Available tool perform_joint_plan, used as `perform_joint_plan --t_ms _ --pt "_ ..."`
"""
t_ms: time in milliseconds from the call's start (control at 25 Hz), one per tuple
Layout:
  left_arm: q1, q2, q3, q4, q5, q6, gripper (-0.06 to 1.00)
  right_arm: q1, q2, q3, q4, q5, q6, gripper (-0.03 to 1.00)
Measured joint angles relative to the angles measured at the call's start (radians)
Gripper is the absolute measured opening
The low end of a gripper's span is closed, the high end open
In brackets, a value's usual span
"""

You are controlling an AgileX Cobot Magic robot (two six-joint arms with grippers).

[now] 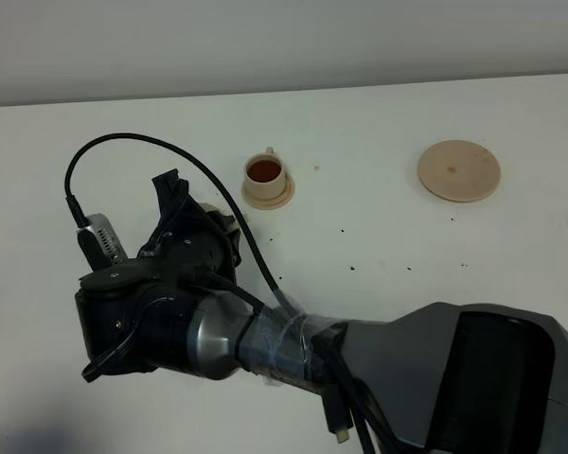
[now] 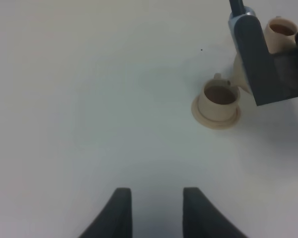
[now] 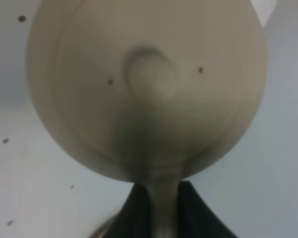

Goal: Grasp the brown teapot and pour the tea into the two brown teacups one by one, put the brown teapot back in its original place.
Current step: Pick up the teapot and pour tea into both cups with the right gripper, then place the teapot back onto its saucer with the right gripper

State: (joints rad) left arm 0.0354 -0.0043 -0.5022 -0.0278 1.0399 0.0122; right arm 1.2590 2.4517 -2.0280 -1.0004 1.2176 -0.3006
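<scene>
My right gripper (image 3: 159, 218) is shut on the loop handle of the brown teapot (image 3: 149, 84), whose knobbed lid fills the right wrist view. In the high view the right gripper (image 1: 185, 218) has reached across to the left and hides the teapot. One brown teacup (image 1: 265, 172) stands on its saucer, filled with dark tea. The other teacup (image 2: 218, 97) stands on its saucer right beside the teapot (image 2: 240, 74); it is hidden in the high view. The wide round saucer (image 1: 459, 170) lies bare at the far right. My left gripper (image 2: 156, 213) is open and empty, well short of the cups.
The right arm (image 1: 407, 369) stretches from the lower right across the white table (image 1: 379, 227). A black cable (image 1: 123, 142) loops above its wrist. Small dark specks dot the table near the middle.
</scene>
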Motion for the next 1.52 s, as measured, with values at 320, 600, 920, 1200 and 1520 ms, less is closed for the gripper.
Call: perform_joint_plan --t_ms 320,600,920,1200,1520 --pt "0.0 0.0 0.0 0.0 0.0 0.0 0.3 -0.051 -0.071 0.0 0.133 -0.004 0.073 0.12" --pt "0.0 0.0 0.0 0.0 0.0 0.0 0.3 -0.197 -0.202 -0.002 0.421 -0.002 0.108 0.12" --pt "0.0 0.0 0.0 0.0 0.0 0.0 0.3 -0.389 -0.218 -0.001 0.718 0.01 0.099 0.12" --pt "0.0 0.0 0.0 0.0 0.0 0.0 0.3 -0.513 -0.23 -0.001 0.722 0.008 0.089 0.12" --pt "0.0 0.0 0.0 0.0 0.0 0.0 0.3 -0.75 -0.245 0.007 0.815 0.008 0.108 0.12"
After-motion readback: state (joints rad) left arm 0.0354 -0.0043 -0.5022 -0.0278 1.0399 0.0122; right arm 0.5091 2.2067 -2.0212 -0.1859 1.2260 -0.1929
